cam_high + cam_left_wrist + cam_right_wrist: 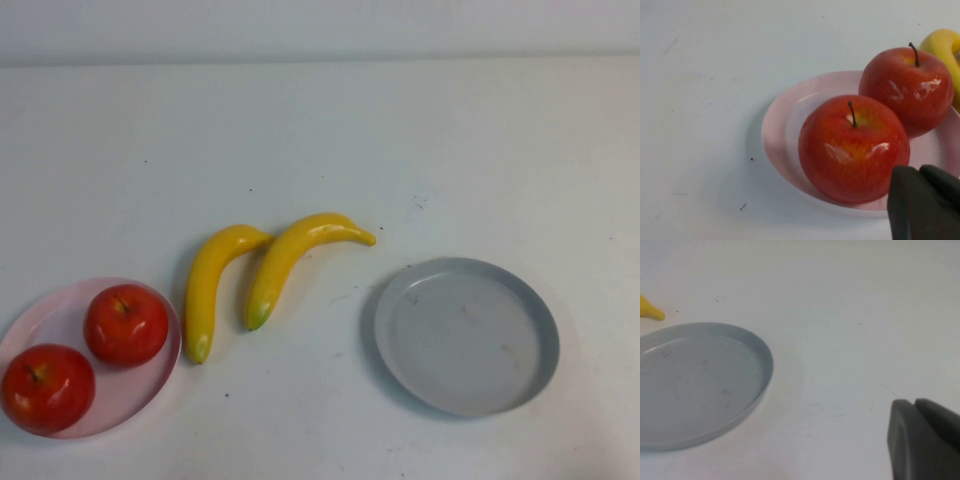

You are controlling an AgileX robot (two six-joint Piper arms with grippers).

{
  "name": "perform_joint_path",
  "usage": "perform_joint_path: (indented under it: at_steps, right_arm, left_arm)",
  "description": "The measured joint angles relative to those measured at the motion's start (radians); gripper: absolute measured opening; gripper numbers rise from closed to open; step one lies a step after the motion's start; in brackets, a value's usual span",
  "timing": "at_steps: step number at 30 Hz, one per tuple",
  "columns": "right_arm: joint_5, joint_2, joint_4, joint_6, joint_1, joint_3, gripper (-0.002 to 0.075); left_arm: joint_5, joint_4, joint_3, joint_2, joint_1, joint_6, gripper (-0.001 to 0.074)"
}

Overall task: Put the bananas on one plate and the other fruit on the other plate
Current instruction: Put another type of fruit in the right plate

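Apples done on pink plate (62, 312); 2 bananas on table, grey plate (466, 336) empty.
2 apples (125, 323) on pink, 2 bananas (290, 257) side by side between the plates, long axes running near-to-far, tilted right at far ends. Left gripper (923, 202) pressed shut, hanging beside the apples; right gripper (923, 439) shut, beside grey plate. Bananas lie closer to pink plate, so left arm looks nearer.

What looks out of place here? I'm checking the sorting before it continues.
Two bananas lie on the table, while the grey plate sits empty. Left gripper near the apples and right gripper are shut.
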Motion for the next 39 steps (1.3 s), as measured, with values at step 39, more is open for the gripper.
perform_joint_path:
  at_steps: [39]
  right_arm:
    - [-0.057, 0.108, 0.667, 0.0, 0.0, -0.145, -0.0017]
  left_arm:
    - [0.0, 0.0, 0.0, 0.0, 0.0, 0.0, -0.0004]
